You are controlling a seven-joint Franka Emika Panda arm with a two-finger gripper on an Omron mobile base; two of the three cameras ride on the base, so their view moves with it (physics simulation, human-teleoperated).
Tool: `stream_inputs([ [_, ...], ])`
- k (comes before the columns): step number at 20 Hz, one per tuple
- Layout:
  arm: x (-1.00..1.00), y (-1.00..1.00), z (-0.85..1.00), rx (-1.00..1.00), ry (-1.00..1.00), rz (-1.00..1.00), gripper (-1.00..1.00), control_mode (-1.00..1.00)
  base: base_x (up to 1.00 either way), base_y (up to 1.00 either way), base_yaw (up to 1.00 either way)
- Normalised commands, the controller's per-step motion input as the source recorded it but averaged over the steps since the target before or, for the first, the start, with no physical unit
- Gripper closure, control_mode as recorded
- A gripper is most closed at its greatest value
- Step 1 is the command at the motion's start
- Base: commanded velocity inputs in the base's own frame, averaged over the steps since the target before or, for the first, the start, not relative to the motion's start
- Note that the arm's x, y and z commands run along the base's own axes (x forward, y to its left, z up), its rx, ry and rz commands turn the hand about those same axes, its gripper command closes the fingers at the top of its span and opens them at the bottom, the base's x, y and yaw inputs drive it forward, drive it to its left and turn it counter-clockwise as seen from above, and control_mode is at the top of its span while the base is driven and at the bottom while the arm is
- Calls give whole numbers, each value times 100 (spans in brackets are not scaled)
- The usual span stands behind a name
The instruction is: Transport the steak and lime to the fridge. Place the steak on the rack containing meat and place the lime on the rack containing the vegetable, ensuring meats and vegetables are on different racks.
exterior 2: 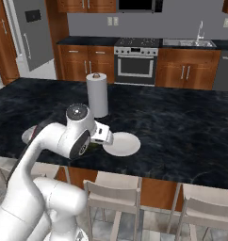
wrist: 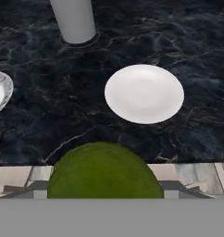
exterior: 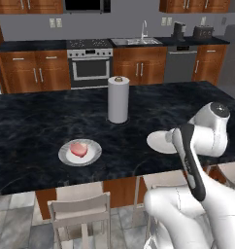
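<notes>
One steak [exterior: 79, 148], one lime [wrist: 103, 170], two plates [exterior: 160, 141], perhaps three stools [exterior: 80, 212].

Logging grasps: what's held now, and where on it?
The lime, apparently between the gripper's fingers, above the counter edge; the contact points are hidden.

Black marbled stone island counter [exterior: 37, 126] carries an upright white paper towel roll [exterior: 118, 99], a bare round white plate [wrist: 144, 93] near the front edge, and a grey-rimmed plate [exterior: 66, 156] well to its left. Light wooden chairs [exterior: 80, 214] tuck under the island. Behind: steel oven range [exterior: 91, 62], brown wood cabinets [exterior: 34, 70], a sink faucet [exterior: 144, 29], possibly a toaster [exterior: 203, 32].
</notes>
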Motion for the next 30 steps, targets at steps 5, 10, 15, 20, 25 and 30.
stream_inputs([
  [5,-59,0,73,0,-24,0,100,-100,0,0,0],
  [10,-42,0,77,0,-3,0,100,-100,0,0,0],
  [15,-22,1,52,0,0,0,100,-100,0,0,0],
  [20,-25,16,14,0,0,0,100,-100,0,0,0],
  [25,-47,15,11,0,-2,0,100,-100,0,0,0],
  [30,-55,28,1,0,-2,0,100,-100,0,0,0],
])
